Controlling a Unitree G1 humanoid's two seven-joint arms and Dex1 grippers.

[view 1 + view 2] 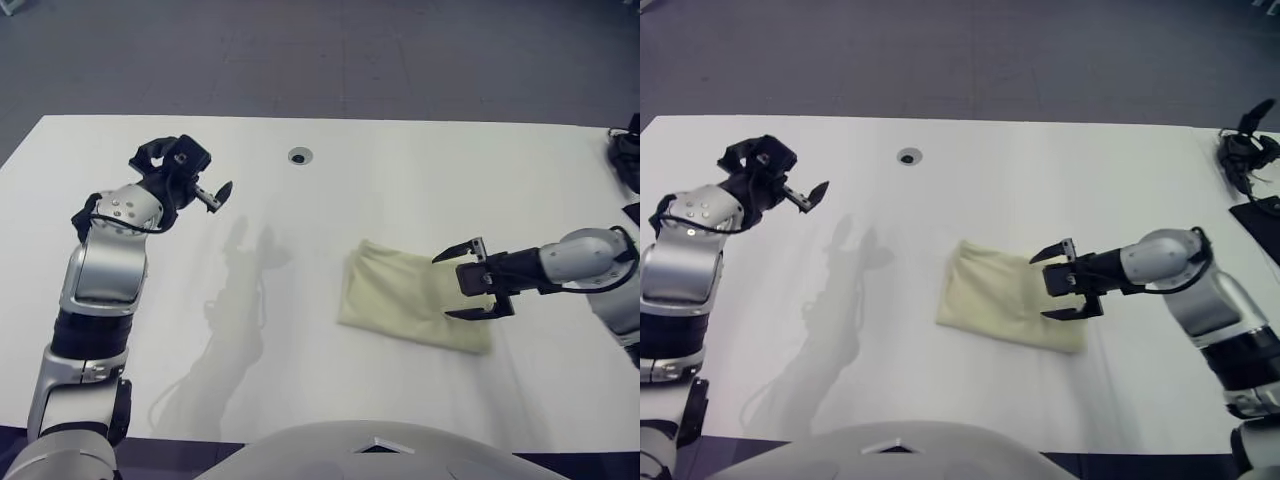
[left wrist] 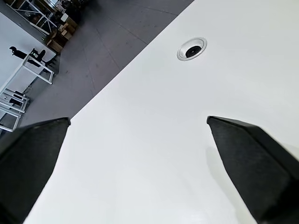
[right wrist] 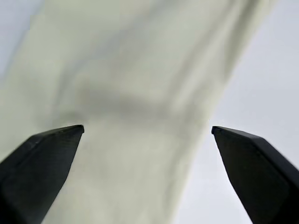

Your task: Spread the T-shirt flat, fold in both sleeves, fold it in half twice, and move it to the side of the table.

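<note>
T-shirt (image 1: 415,298) looks fully folded; only the move to the surface (image 1: 400,180) side is left. Right tool (image 1: 447,287) released over T-shirt's right edge; left tool (image 1: 222,195) released, well apart from T-shirt.

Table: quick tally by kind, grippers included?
T-shirt, folded, pale yellow: 1
Grippers: 2, the left gripper and the right gripper, both open
Cable grommet: 1
Dark items at the right edge of the table: 2, cut off, kind unclear
Total: 6
</note>
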